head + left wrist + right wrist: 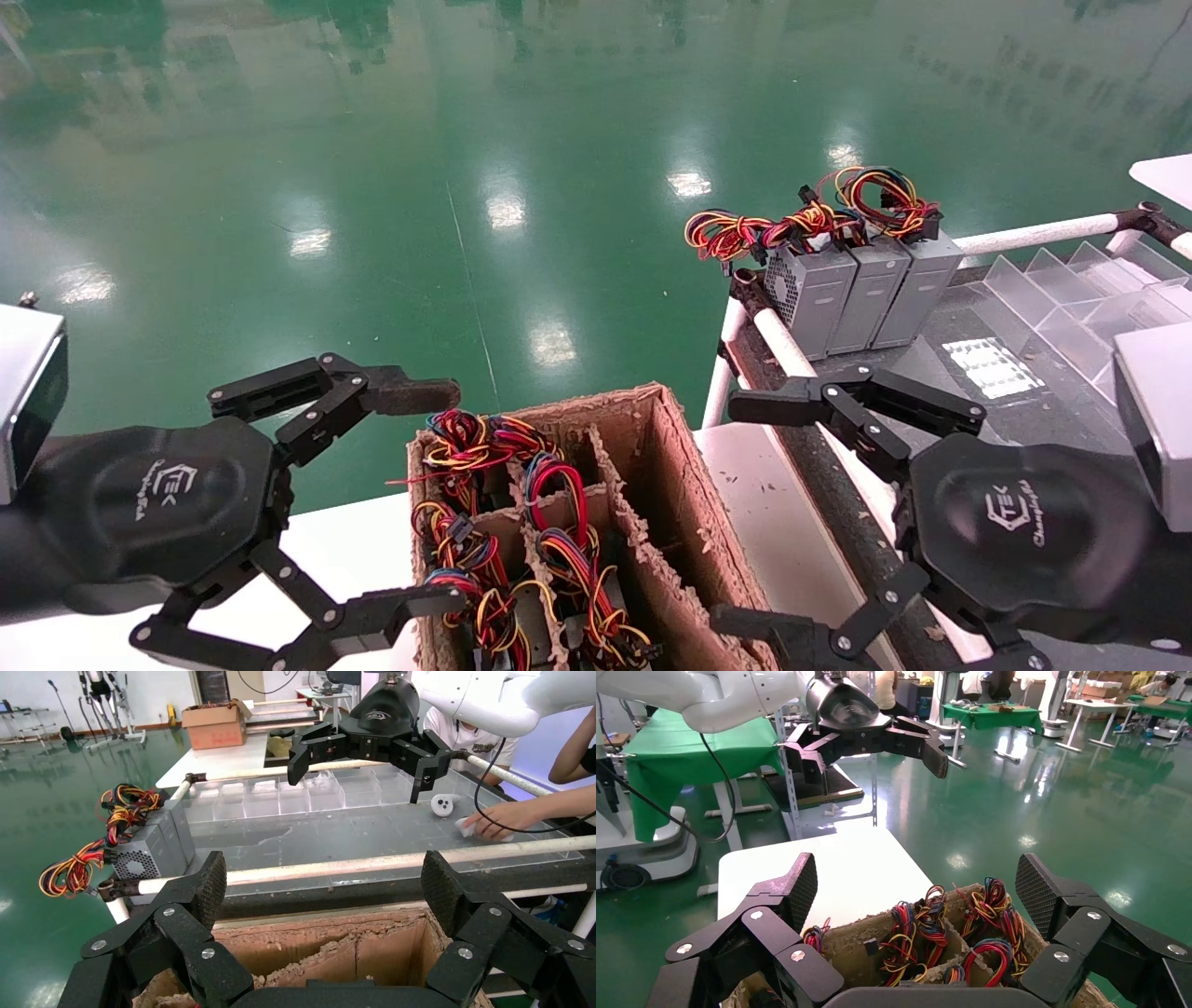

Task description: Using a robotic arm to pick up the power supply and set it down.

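Both our grippers, left (296, 494) and right (756, 511), hang spread wide and empty on either side of the cardboard box (670, 485). We judge that readies either to reach a power supply (559, 550) standing wires-up in its compartments; three others (861, 289) stand on the side table (941, 373).

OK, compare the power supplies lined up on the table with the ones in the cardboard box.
The power supplies on the table stand in the open, grey cases fully visible, three side by side; those in the cardboard box sit down in divider cells, mostly hidden, only wire loops showing. The table units are at the robot's right, the boxed ones between both open end effectors. Both have red, yellow, orange and blue wire bundles on top.
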Motion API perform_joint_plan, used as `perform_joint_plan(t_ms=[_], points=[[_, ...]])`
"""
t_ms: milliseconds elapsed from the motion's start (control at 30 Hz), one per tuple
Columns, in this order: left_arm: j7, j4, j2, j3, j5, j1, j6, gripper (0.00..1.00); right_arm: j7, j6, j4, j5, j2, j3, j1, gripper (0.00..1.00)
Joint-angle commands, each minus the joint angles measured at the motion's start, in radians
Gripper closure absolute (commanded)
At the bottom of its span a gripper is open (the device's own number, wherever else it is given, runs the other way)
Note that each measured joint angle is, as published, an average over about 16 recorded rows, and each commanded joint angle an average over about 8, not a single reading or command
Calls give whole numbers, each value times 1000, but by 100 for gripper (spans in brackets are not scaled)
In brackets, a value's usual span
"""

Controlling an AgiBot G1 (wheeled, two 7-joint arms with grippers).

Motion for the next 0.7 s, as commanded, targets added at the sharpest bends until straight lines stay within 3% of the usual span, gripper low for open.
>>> perform_joint_plan(t_ms=[33, 700], points=[[0, 0, 0, 0, 0, 0, 0, 0, 0, 0, -1, 0, 0, 0, 1, 0], [0, 0, 0, 0, 0, 0, 0, 0, -2, 2, -5, -2, -1, -1, 3, 0]])
